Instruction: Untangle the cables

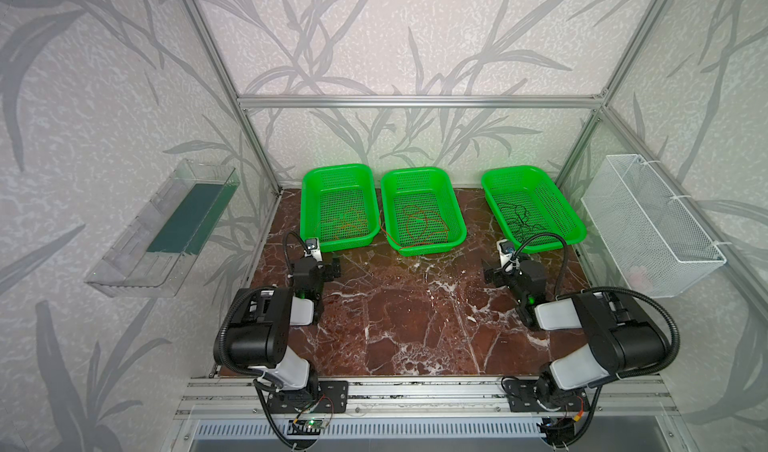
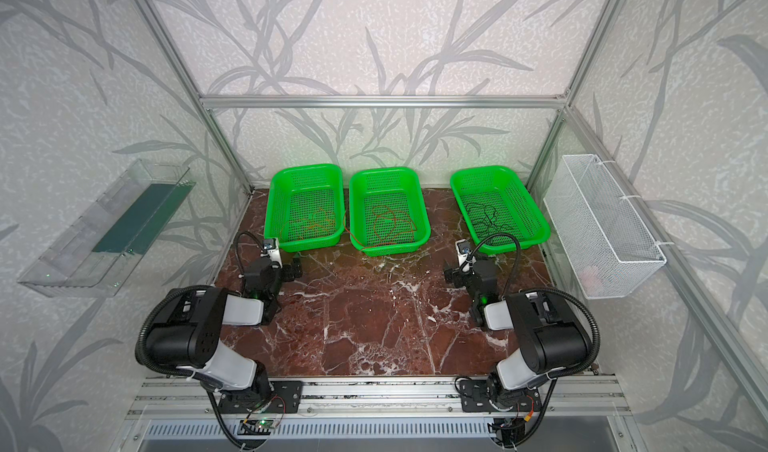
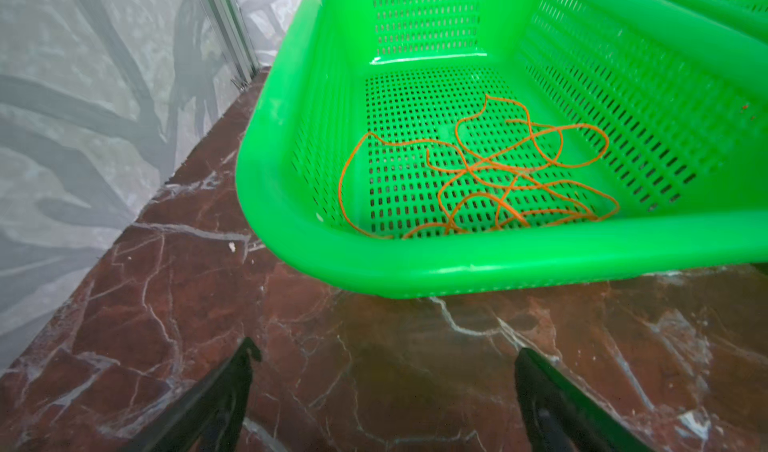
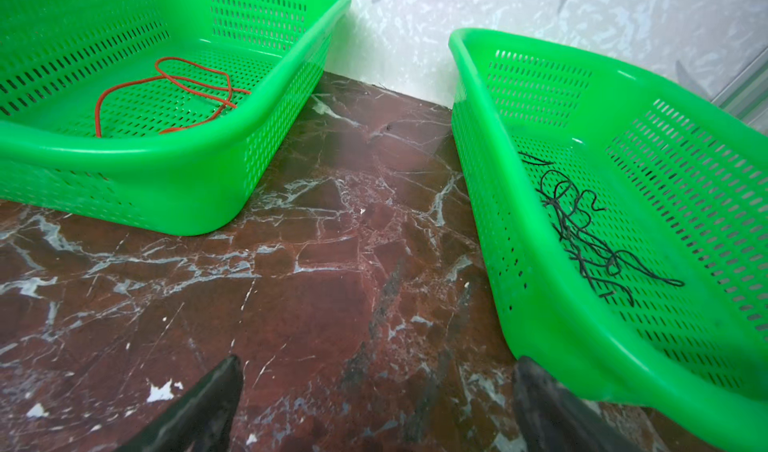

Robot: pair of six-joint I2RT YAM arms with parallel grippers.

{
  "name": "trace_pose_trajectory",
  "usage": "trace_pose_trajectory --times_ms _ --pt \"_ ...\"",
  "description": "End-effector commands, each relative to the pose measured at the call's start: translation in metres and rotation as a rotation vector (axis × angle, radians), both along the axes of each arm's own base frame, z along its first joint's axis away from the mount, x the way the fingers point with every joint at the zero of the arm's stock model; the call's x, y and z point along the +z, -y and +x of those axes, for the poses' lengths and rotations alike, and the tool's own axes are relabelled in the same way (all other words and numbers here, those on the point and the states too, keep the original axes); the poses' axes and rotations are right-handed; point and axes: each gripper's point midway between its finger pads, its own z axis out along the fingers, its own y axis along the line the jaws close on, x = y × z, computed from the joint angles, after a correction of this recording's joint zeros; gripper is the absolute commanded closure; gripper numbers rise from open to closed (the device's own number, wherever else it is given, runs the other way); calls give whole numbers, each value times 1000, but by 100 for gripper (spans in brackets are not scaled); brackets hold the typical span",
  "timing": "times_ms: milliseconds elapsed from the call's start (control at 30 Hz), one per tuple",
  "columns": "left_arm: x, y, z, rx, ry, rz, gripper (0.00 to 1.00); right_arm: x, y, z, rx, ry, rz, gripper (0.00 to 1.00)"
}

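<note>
Both sets of fingers are released and carry nothing: the left fingers and the right fingers stand spread wide, low over the desk, just short of the basket row. The cables lie sorted by colour. The orange cable rests in the left basket at 12 o'clock from the left fingers. The black cable rests in the right basket at 1 o'clock from the right fingers, and the red cable lies in the middle basket at 11 o'clock from them. In both top views, one red strand appears to leave the middle basket at its 7 o'clock corner and run toward the left basket. Judge this strand the remaining work; the left fingers are nearer to it, at their 1 o'clock. No cable has a single long axis. Each is a hair-thin, limp wire in loose, overlapping loops, and the black one is bunched along its basket's length. The baskets are glossy, perforated green plastic with rounded rims; the desk is polished red-brown marble with white veins. Expect a thin wire to slip from the fingers or snag in the slots.
</note>
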Motion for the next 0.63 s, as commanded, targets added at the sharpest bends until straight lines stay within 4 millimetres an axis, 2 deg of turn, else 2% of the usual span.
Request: trace_pose_trajectory --times_ms 0,600 --pt "19 0 13 0 48 -6 1 11 0 5 2 25 4 1" --pt "18 0 12 1 52 -7 1 11 2 7 -8 19 5 1"
